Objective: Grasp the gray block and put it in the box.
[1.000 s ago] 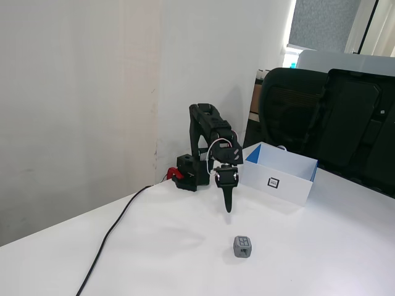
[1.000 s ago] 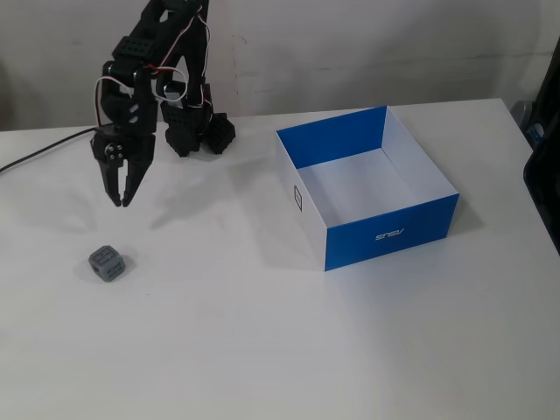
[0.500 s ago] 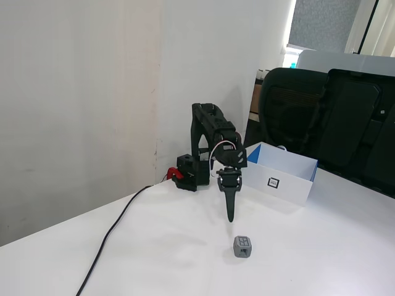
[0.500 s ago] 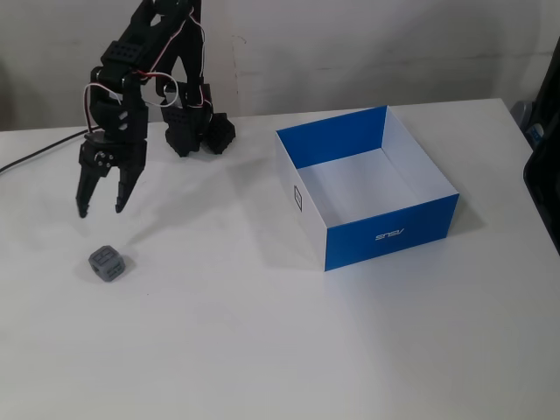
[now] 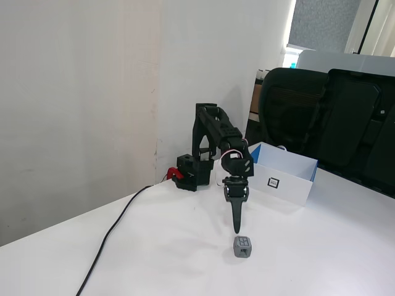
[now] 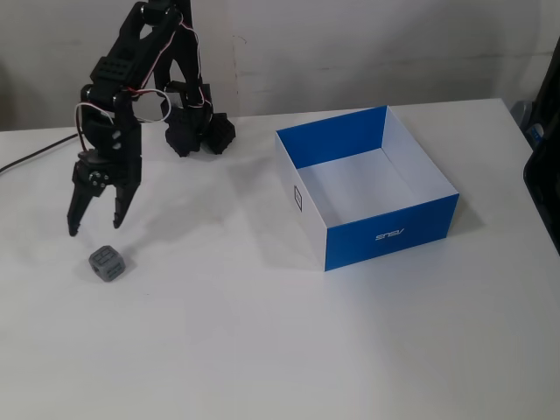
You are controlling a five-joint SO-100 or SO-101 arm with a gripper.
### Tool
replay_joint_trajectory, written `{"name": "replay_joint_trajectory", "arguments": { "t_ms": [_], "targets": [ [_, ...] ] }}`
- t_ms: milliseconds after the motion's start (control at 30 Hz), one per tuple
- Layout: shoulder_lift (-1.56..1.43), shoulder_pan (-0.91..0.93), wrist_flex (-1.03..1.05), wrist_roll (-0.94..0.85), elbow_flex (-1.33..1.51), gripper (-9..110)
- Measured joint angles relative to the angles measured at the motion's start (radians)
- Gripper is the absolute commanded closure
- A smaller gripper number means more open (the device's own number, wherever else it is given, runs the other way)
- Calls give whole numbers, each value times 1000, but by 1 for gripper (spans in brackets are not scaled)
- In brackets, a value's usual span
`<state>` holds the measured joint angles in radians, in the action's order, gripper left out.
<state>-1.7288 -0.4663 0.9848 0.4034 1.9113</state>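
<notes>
Desk [image 5: 154, 246] surface lies bare and white around one gray block [image 5: 242, 246], which sits near the front edge in a fixed view; the gripper [image 5: 236, 227] hangs just above it, its opening unclear from this side. One box [image 5: 281, 177] stands toward the far edge, well apart. One cable [image 5: 114, 231] trails to the front.

Seen from above in a fixed view, the gripper [image 6: 93, 223] has its fingers spread, just above the block [image 6: 107, 262] toward the left edge. Wide bare desk [image 6: 262, 350] separates it from the box [image 6: 367, 197].
</notes>
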Motion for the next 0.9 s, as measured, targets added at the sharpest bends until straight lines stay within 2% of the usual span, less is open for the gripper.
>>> {"name": "replay_joint_trajectory", "arguments": {
  "t_ms": [900],
  "targets": [
    [241,43,0,29,-138,71]
  ]
}}
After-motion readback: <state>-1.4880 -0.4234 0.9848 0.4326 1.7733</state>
